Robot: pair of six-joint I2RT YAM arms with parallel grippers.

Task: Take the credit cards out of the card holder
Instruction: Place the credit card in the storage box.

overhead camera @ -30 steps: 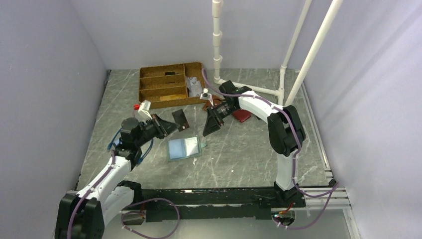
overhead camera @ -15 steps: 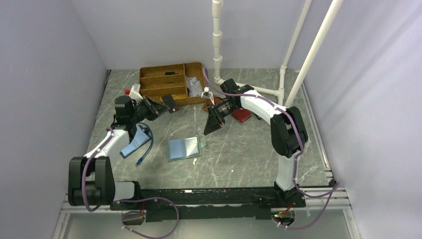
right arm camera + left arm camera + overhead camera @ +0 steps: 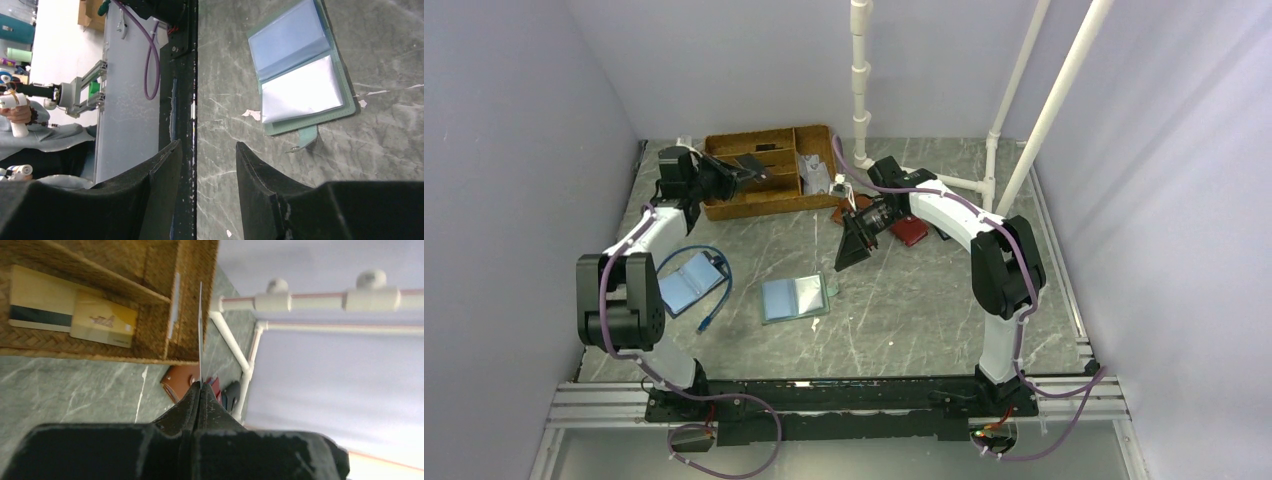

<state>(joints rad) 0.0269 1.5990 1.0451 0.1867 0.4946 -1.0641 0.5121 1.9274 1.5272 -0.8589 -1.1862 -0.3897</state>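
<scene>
The light blue card holder (image 3: 796, 298) lies open on the table; in the right wrist view (image 3: 300, 65) one pocket holds a whitish card (image 3: 302, 95). My left gripper (image 3: 746, 172) is shut on a thin card seen edge-on (image 3: 200, 330) and holds it over the woven tray (image 3: 769, 207). In the left wrist view the fingertips (image 3: 200, 385) are pressed together on the card's end. Two cards, a tan one (image 3: 102, 325) and a striped one (image 3: 40, 302), lie in a tray compartment. My right gripper (image 3: 844, 258) is open and empty, above the table behind the holder's right side.
A plain light blue flat piece with a blue cable (image 3: 689, 282) lies at the left. A brown wallet (image 3: 180, 382) and a red wallet (image 3: 911, 232) lie by the tray's right end. White pipes (image 3: 861, 80) stand at the back.
My left arm has swung from beside the holder back and left to the tray, carrying the card. The flat blue piece with the cable now shows. The right gripper has hardly moved.
</scene>
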